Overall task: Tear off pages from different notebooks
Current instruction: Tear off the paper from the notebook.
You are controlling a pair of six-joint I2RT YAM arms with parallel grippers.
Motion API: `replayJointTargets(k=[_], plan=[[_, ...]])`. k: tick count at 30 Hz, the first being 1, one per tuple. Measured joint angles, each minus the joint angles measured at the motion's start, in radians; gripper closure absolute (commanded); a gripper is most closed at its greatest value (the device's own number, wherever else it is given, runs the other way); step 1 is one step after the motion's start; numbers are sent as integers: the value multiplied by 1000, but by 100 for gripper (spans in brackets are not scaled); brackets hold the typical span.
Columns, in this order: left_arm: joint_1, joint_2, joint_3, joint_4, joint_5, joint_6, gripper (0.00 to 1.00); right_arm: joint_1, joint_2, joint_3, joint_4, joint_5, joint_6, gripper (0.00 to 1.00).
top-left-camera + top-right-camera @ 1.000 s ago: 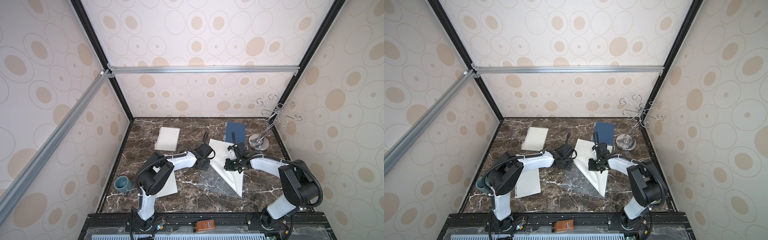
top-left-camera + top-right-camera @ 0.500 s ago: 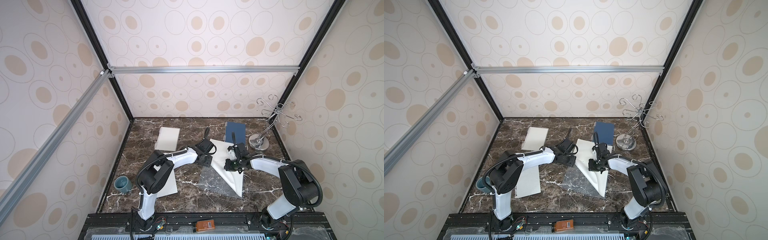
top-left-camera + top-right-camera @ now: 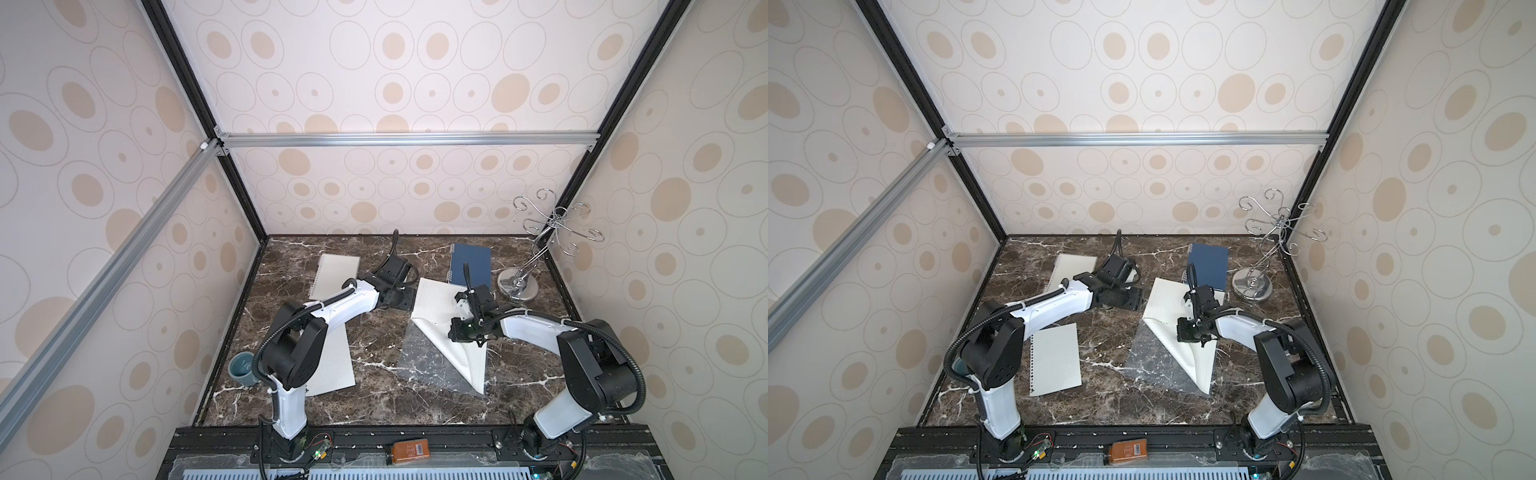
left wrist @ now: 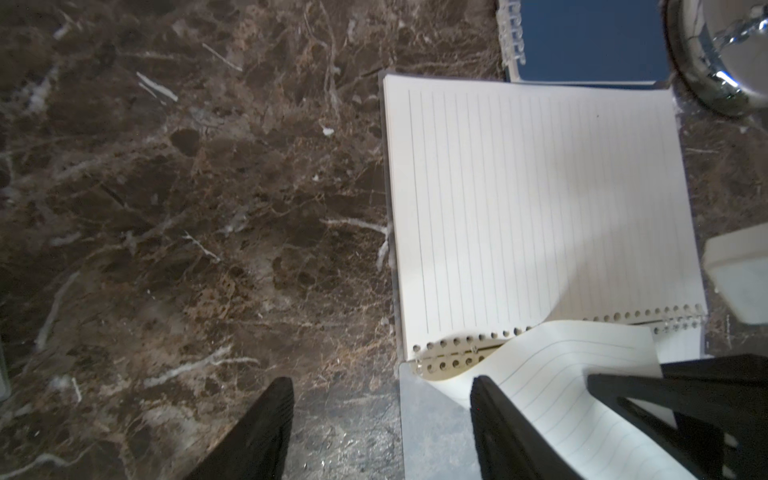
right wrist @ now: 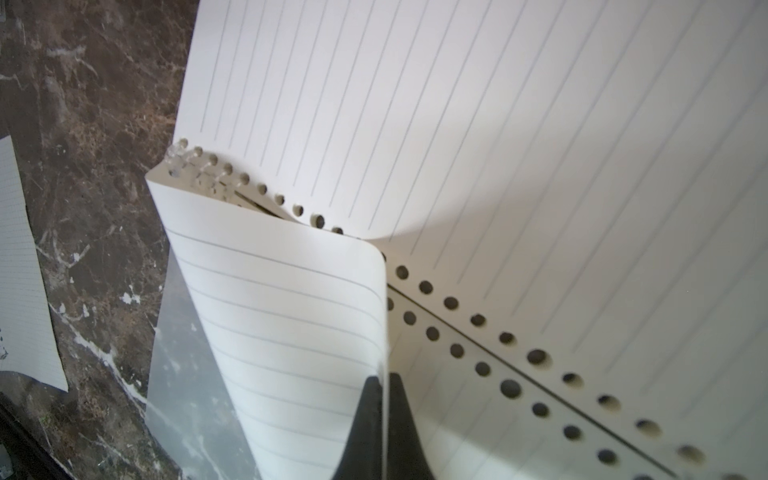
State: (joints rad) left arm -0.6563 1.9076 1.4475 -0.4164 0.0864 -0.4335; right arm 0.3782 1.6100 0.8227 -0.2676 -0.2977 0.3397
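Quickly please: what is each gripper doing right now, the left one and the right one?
Left gripper: open, holding nothing.
Right gripper: closed on the edge of a lined page of the open notebook.

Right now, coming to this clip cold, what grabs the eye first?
The right gripper pinching a curled lined page of the open notebook at mid-table. Next, the left gripper standing open beside that notebook, and a loose sheet lying flat toward the front left.
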Motion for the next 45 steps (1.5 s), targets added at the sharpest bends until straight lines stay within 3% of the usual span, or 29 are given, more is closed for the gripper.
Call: replayJointTargets(k=[5, 11, 25, 45], plan=[[-31, 97, 100, -8, -34, -11, 40, 0, 0, 0, -2, -2, -1, 100], [-64, 180, 112, -65, -93, -12, 46, -1, -11, 0, -5, 0, 0, 100], [-78, 245, 156, -167, -165, 27, 56, -8, -76, -74, 53, -6, 71, 100], [-72, 297, 238, -205, -115, 140, 65, -80, -109, -278, 344, -69, 297, 100]])
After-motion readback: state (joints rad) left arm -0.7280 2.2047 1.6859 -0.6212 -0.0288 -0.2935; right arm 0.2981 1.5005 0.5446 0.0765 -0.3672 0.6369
